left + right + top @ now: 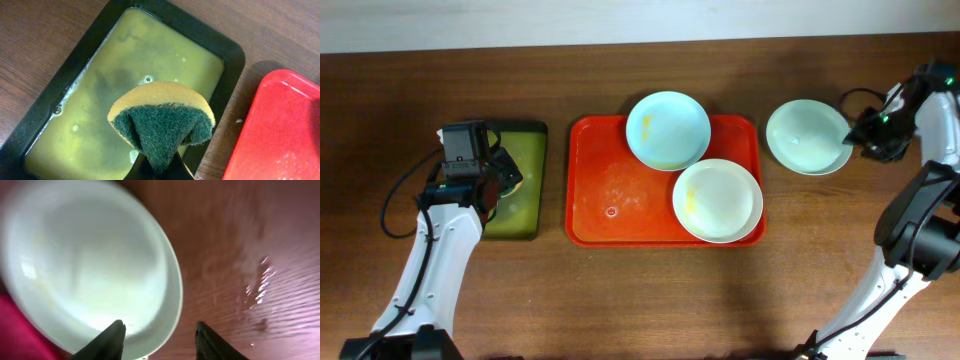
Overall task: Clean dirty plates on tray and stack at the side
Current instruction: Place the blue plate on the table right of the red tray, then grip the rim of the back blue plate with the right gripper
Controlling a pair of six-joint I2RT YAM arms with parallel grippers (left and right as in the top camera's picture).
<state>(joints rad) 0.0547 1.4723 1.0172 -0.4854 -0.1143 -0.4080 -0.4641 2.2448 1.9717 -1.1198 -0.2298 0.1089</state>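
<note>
- Dark brown wooden tabletop (pixel 640 300) fills the overhead view, with a red tray (pixel 595 200) at its centre.
- Two plates sit on the red tray: a pale blue plate (pixel 667 130) at the far edge and a white plate (pixel 717 200) at the near right corner. Both show yellowish smears, so I judge neither is cleaned.
- A pale green plate (pixel 807 137) lies on the tabletop just right of the red tray and looks smear-free. It seems to be the start of the stack.
- Your right gripper (pixel 863 135) is at that plate's right edge, spread, with the rim between its fingers.
- Your left gripper (pixel 159 172) pinches a folded sponge (pixel 160 120) above a dark tray (pixel 232 55) of yellowish liquid (pixel 125 65).
- By my reading, one plate is done and two are left to scrub and stack.
</note>
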